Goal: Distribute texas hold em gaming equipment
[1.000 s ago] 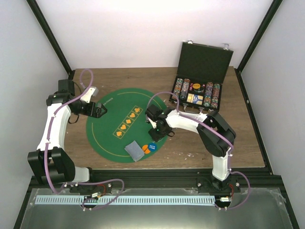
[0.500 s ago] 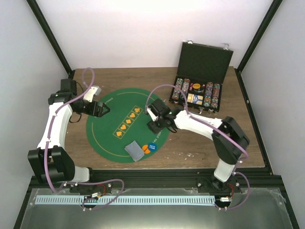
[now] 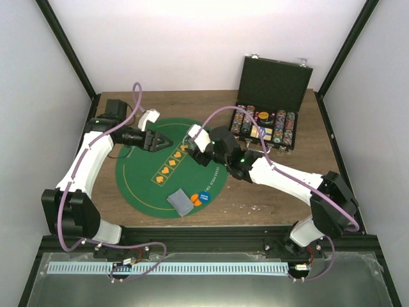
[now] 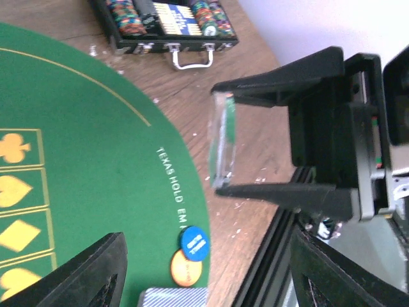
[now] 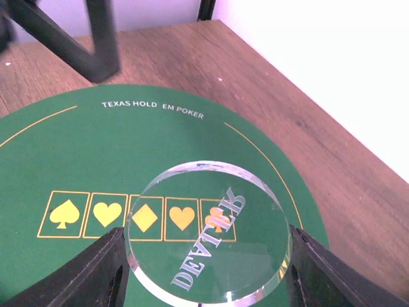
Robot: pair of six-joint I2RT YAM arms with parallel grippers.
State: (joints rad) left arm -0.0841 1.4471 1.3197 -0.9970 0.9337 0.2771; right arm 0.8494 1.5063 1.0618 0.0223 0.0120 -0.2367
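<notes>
Where the right hand (image 5: pixel 206 276) pinches, clear disc (image 5: pixel 208 224) sits.

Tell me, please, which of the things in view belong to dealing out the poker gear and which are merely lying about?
Belongs to the job:
clear dealer disc, held in the right gripper
card stack
blue disc
orange disc
chips, stacked in the case

Just lying about:
green felt mat
black case
wooden table

mat (image 5: pixel 77 144) TEXAS HOLD EM POKER, disc (image 5: pixel 208 246) DEALER
</notes>
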